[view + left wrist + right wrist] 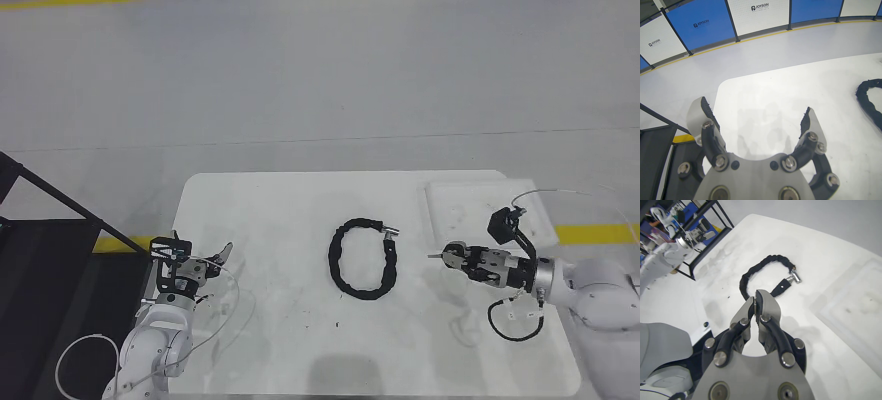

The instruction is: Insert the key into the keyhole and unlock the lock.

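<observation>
On the white table (pixel 260 330), from above, the chain lock (pixel 358 258) lies between both arms. Left wrist view: the left gripper (pixel 758 111) gapes, empty. Right wrist view: the right gripper (pixel 755 295) pinches the key (pixel 754 303), short of it; unheld, the chain lock could slide when pushed.

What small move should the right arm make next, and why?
Probably ease the right gripper toward the metal end of the chain lock, lining up the key. That gripper is shut on the key but apart from the chain lock, which lies on the table; the left gripper is open, off by the table's edge.
</observation>
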Tool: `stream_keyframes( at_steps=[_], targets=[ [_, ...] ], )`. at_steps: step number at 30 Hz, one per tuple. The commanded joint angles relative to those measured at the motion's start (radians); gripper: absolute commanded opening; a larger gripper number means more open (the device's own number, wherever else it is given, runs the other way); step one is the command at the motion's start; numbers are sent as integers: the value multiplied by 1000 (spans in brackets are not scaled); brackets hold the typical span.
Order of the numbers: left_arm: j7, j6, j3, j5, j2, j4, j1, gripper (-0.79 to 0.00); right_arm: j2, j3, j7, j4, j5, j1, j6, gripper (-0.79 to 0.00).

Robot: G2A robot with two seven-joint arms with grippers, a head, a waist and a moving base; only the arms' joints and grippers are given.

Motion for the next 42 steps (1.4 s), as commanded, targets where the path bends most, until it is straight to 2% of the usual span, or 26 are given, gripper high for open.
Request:
stream_keyframes(
  at_steps=[1, 9, 13, 17, 25, 38, 42],
  targets=[
    [0, 0, 0, 0, 0, 0, 0, 0, 6, -43, -5, 38, 94, 20, -4, -785],
    [0, 0, 0, 0, 0, 0, 0, 0, 30, -238, -66, 207, 346, 128, -65, -785],
    [0, 0, 0, 0, 0, 0, 0, 0, 33, -346, -88, 259, 380, 193, -87, -785],
    [0, 0, 0, 0, 0, 0, 0, 0, 40, -411, -120, 258, 331, 262, -119, -785],
    [0, 0, 0, 0, 0, 0, 0, 0, 67, -453, -228, 294, 412, 315, -227, -785],
    [0, 0, 0, 0, 0, 0, 0, 0, 66, -452, -239, 292, 413, 311, -217, -785],
    [0, 0, 0, 0, 0, 0, 0, 0, 76, -427, -231, 313, 552, 278, -230, -785]
  ],
)
